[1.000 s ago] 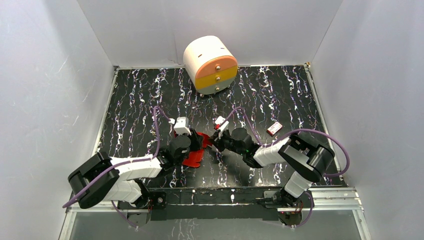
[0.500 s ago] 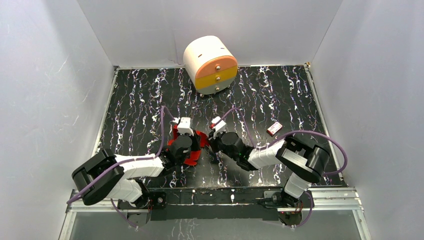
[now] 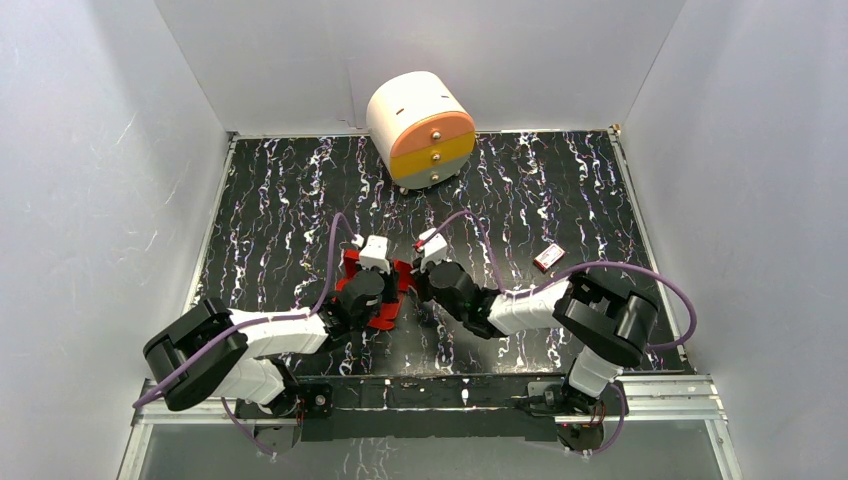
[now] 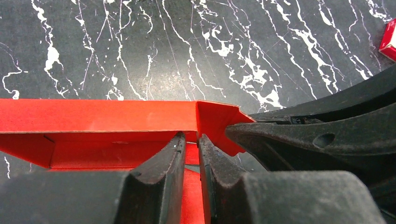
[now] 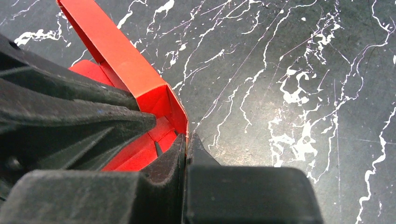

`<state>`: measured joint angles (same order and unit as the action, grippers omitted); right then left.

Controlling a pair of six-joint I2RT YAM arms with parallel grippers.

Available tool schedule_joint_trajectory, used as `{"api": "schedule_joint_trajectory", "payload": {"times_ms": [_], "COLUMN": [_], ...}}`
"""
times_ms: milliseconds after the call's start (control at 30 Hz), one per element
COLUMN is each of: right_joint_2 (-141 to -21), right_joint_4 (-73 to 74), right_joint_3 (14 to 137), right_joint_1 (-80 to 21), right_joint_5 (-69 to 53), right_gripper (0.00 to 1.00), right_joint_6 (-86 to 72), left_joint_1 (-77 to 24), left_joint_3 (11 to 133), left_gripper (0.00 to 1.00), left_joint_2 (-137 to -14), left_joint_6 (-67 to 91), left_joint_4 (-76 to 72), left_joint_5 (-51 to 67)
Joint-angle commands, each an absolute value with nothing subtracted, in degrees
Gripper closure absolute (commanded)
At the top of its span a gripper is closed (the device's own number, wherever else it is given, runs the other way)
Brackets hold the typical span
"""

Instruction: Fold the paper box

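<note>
Top external: one paper box (image 3: 386,313), one packet (image 3: 549,257)

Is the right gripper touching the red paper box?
Touching. The right wrist view shows the right gripper closed on a corner wall of the paper box.

A black table (image 3: 280,200) veined with white streaks is seen filling the floor of a white-walled enclosure. At upper centre of the top view, against the back wall, a round drawer unit (image 3: 420,130) in white, orange and yellow is stood on it. Right of centre, a small red-and-white packet (image 3: 549,257) is laid flat. Just below centre, the red paper box (image 3: 387,314) is found, partly folded; its contact with the surface cannot be told.
</note>
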<state>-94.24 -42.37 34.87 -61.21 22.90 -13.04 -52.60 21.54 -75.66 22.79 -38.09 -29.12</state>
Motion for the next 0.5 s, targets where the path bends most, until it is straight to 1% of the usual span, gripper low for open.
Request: {"api": "schedule_joint_trajectory", "payload": {"times_ms": [0,267,367,467], "right_joint_2": [-95.1,-96.8,-97.2,-97.3], "right_joint_4": [-38.5,-42.3,-42.7,-43.1], "right_joint_3": [38.8,38.5,38.6,38.7], "right_joint_1": [-63.6,-64.4,-64.4,-64.4], "right_joint_5": [30.9,31.5,30.6,29.4], "right_gripper": [1.00,1.00,1.00,1.00], "right_joint_6": [-18.3,-15.3,-14.3,-13.5], "left_joint_1": [-52.3,-52.3,-52.3,-52.5], "left_joint_3": [22.2,20.3,19.8,19.4], "left_gripper": [0.83,0.75,0.69,0.60], "left_joint_2": [-74.5,-70.0,-67.9,-66.5], "left_joint_6": [20.3,17.9,18.0,19.0], "left_joint_4": [-35.8,-33.5,-30.3,-27.5], "left_joint_5": [-29.3,-26.1,-26.3,-25.8]}}
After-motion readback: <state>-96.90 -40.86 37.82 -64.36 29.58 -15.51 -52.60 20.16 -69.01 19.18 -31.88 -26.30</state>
